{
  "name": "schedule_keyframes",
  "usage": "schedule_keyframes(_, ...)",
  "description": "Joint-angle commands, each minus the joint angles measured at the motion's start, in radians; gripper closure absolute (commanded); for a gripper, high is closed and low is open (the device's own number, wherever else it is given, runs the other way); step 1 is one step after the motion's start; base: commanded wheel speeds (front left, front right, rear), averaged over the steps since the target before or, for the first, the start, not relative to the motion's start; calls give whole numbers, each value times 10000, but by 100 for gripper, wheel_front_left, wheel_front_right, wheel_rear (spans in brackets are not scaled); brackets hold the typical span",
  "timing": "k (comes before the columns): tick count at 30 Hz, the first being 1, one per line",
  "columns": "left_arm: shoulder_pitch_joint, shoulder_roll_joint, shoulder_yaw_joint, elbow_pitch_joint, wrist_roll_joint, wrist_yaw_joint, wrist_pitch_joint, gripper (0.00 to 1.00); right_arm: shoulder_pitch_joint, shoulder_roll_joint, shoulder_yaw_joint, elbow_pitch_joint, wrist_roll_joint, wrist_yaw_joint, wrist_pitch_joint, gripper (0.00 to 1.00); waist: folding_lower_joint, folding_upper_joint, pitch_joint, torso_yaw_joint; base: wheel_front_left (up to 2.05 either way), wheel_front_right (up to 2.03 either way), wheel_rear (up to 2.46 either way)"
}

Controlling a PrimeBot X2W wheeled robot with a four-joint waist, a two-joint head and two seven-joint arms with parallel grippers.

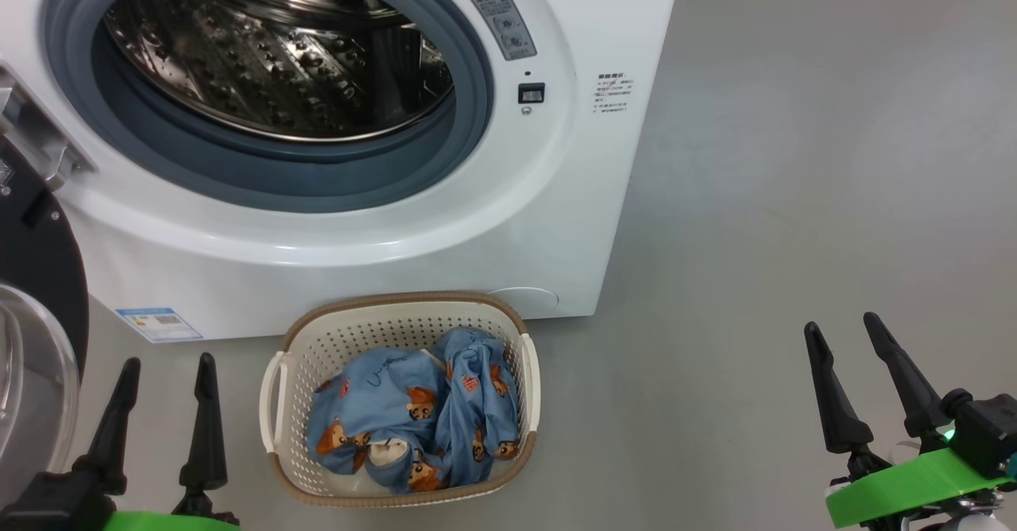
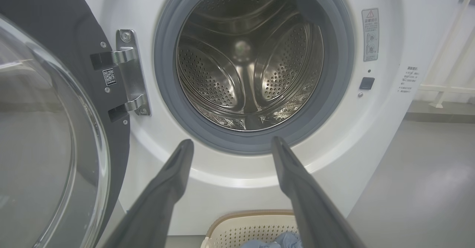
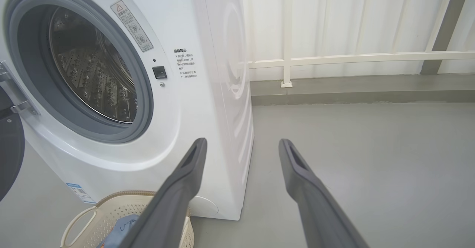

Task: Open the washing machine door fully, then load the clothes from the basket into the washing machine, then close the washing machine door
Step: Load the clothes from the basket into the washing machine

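The washing machine (image 1: pixel 508 221) stands with its steel drum (image 2: pixel 248 62) bare and nothing inside. Its black door (image 1: pixel 36 277) with the clear glass bowl (image 2: pixel 44 140) hangs swung out to the left on its metal hinge (image 2: pixel 130 73). On the floor before the machine sits the cream basket (image 1: pixel 397 312), holding light-blue clothes (image 1: pixel 413 420) printed with bears. My left gripper (image 1: pixel 167 360) is open, low and left of the basket, between it and the door. My right gripper (image 1: pixel 842 324) is open over the floor, well right of the basket. Nothing is between either pair of fingers.
Grey floor (image 1: pixel 794 197) spreads to the right of the machine. A white railing (image 3: pixel 352 58) and pale wall run behind it. The open door takes up the room at the left.
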Motion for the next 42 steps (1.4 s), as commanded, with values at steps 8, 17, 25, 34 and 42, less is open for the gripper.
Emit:
schedule_keyframes(8, -312, 157, 200, -27, -37, 6, -53, 0, -342, -133, 230, -270, -67, 46, -94, 0, -1, -1, 31, -11, 0, 0, 0)
schedule_keyframes(17, -464, -99, -80, 842, 207, 6, -53, 0, -440, -52, 289, -281, -75, 46, -94, 0, -1, -1, 249, -55, 0, 0, 0)
schedule_keyframes(25, -898, -295, -829, 2112, 292, 6, -53, 0, -678, 73, 423, -333, -100, 46, -94, 0, -1, -1, 706, -218, 0, 0, 0)
schedule_keyframes(34, -2023, -382, -1146, 3817, 464, 6, -53, 0, -1199, 290, 598, -388, -144, 46, -94, 0, -1, -1, 1621, -536, 0, 0, 0)
schedule_keyframes(42, -3140, -343, -1036, 5339, 730, 30, -53, 0, -1725, 500, 662, -499, -234, 46, -94, 0, -1, -1, 2429, -884, 0, 0, 0)
